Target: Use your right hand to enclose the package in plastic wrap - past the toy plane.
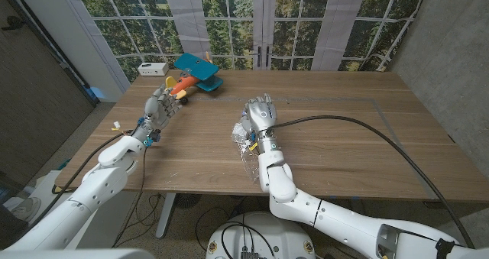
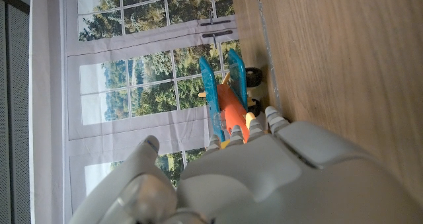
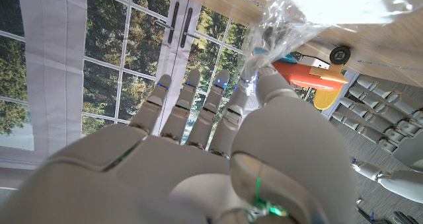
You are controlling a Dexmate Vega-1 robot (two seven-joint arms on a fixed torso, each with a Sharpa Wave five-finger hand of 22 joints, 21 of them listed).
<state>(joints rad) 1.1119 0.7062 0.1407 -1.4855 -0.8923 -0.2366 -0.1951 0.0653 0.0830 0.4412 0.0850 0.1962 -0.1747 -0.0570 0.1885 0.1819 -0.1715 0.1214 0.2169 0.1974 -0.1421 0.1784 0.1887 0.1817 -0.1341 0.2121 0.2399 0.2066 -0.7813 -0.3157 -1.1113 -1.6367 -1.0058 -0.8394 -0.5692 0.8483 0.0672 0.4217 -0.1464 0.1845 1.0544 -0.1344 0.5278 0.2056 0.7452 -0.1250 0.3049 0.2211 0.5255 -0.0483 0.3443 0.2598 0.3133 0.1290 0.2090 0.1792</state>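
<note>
Fingers of the right hand pinch crinkled plastic wrap; left hand hovers, fingers apart.

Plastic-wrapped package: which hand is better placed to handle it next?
Right. The right hand already touches the plastic-wrapped package mid-table, while the left hand is off by the toy plane, away from it.

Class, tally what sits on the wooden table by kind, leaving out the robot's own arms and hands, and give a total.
Toy plane: 1
Clear plastic wrap: 1
White box at the far edge: 1
Total: 3
</note>
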